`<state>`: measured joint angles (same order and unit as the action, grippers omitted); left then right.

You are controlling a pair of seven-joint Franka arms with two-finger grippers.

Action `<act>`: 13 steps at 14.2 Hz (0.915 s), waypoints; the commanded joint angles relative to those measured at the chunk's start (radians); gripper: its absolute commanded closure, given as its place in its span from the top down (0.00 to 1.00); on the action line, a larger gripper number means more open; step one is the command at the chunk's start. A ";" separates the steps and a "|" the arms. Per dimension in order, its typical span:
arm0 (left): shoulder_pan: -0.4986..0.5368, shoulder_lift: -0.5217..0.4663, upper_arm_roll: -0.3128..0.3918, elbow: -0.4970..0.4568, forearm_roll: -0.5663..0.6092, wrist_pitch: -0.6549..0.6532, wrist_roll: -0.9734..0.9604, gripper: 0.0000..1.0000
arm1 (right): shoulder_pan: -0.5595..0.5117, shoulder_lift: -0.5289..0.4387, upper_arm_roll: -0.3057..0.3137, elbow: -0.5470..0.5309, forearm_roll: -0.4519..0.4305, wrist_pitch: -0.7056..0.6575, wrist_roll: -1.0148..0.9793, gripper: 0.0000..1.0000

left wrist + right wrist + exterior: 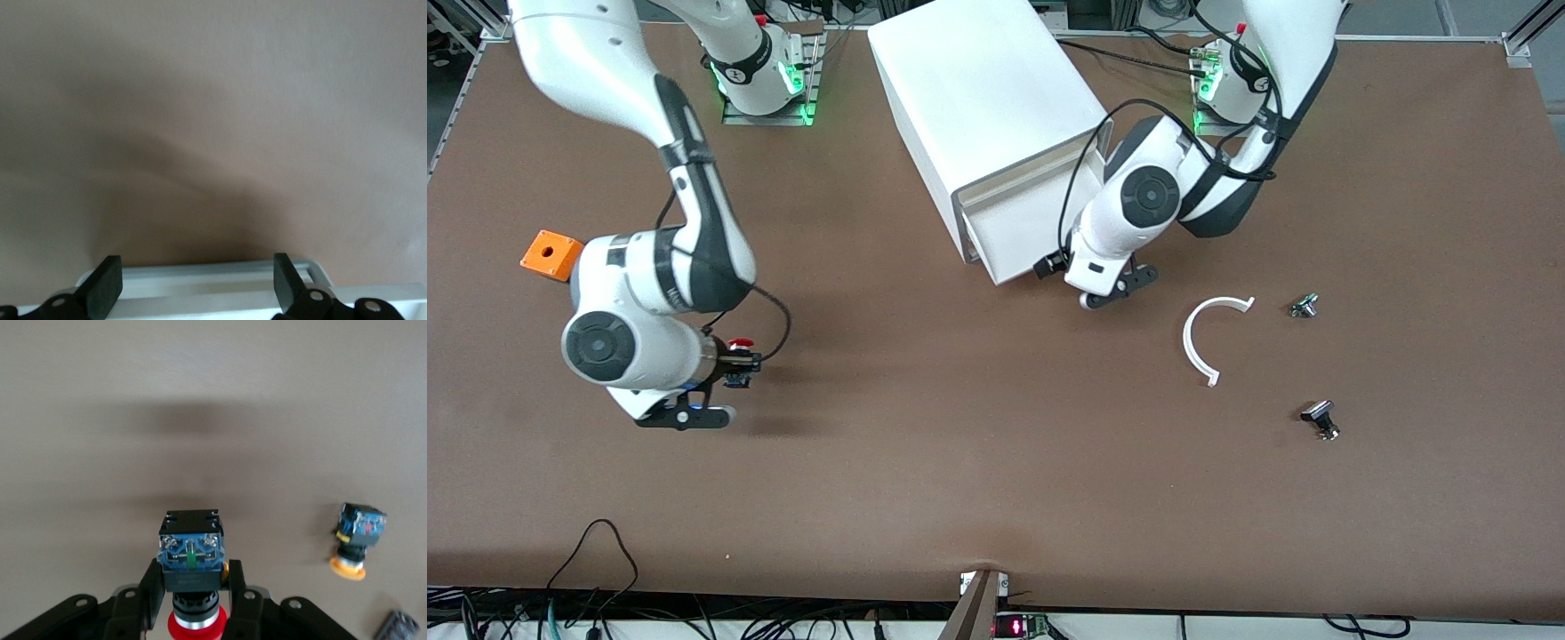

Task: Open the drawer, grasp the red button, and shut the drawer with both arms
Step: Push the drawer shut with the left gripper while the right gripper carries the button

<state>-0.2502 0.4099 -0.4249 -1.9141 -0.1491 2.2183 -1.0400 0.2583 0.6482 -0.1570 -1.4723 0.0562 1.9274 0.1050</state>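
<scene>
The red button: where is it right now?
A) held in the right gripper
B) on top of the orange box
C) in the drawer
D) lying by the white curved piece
A: the right gripper is shut on the red button, holding it up over the bare table.

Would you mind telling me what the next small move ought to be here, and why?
Probably the left hand should push the drawer shut. The right hand already grips the button above the table, while the drawer stands partly out of the cabinet and the left hand sits open at its front edge.
</scene>
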 commanded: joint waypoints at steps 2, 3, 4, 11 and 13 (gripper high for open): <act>0.011 -0.036 -0.090 -0.040 0.006 0.000 -0.029 1.00 | -0.092 0.014 0.019 -0.111 0.054 0.102 -0.111 0.00; 0.011 -0.034 -0.112 -0.051 -0.012 0.000 -0.035 1.00 | -0.102 0.027 0.019 -0.114 0.066 0.104 -0.123 0.00; 0.011 -0.034 -0.136 -0.059 -0.026 -0.002 -0.035 1.00 | -0.113 0.037 0.019 -0.115 0.083 0.104 -0.131 0.00; 0.032 -0.066 -0.181 -0.065 -0.060 -0.018 -0.023 1.00 | -0.105 0.034 0.020 -0.100 0.091 0.094 -0.131 0.99; 0.075 -0.124 -0.173 -0.060 -0.046 -0.045 -0.017 1.00 | -0.100 -0.010 0.022 -0.082 0.079 0.090 -0.134 0.99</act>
<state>-0.2274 0.3797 -0.5908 -1.9542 -0.1780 2.2176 -1.0799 0.1585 0.6968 -0.1432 -1.5557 0.1300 2.0258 -0.0103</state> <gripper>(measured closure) 0.000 0.137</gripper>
